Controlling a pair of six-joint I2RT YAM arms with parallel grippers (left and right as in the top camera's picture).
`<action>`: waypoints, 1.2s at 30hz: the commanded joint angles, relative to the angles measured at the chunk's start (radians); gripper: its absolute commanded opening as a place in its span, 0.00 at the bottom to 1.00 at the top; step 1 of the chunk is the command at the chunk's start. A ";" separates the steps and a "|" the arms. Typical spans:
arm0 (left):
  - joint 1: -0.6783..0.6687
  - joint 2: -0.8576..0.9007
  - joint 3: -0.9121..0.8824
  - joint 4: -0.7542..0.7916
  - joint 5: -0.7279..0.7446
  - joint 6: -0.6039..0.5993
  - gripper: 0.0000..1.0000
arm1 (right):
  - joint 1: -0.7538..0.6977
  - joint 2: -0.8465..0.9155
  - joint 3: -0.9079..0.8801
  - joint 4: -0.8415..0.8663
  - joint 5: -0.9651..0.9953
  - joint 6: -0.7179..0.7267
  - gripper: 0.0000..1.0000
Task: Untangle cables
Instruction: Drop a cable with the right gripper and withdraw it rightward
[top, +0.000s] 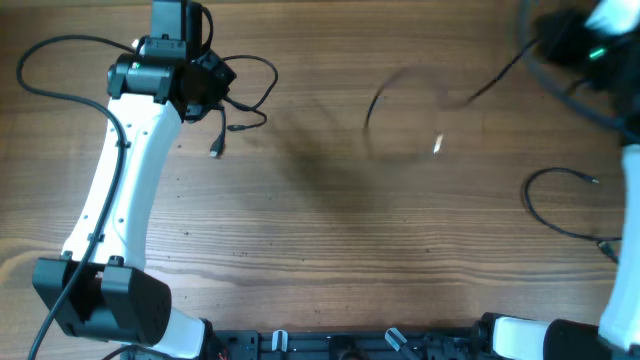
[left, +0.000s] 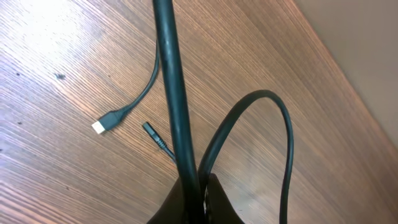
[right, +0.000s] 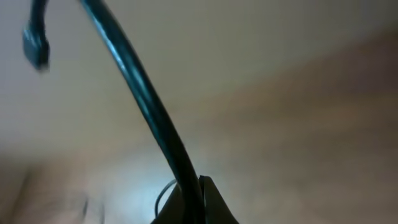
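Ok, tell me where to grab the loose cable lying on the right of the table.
Probably the left bend of the loose cable, from straight above: it lies flat on the table there, with bare wood on both sides.

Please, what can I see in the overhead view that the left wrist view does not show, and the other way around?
Only overhead: the right gripper with a blurred cable loop running to it, and a loose cable lying near the right arm. Only left wrist: a close look at the left gripper, shut on a cable that runs up out of the picture. Both: the silver-tipped plug hanging above the wooden table.
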 joint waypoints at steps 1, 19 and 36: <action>-0.001 -0.015 0.006 0.002 -0.032 0.034 0.04 | -0.071 -0.013 0.159 0.073 0.289 0.074 0.04; -0.002 -0.015 0.006 0.002 -0.031 0.034 0.04 | -0.369 0.605 0.164 0.257 0.341 0.042 1.00; -0.120 -0.015 0.006 0.205 0.304 0.243 0.04 | -0.398 0.118 0.164 -0.093 -0.309 -0.063 1.00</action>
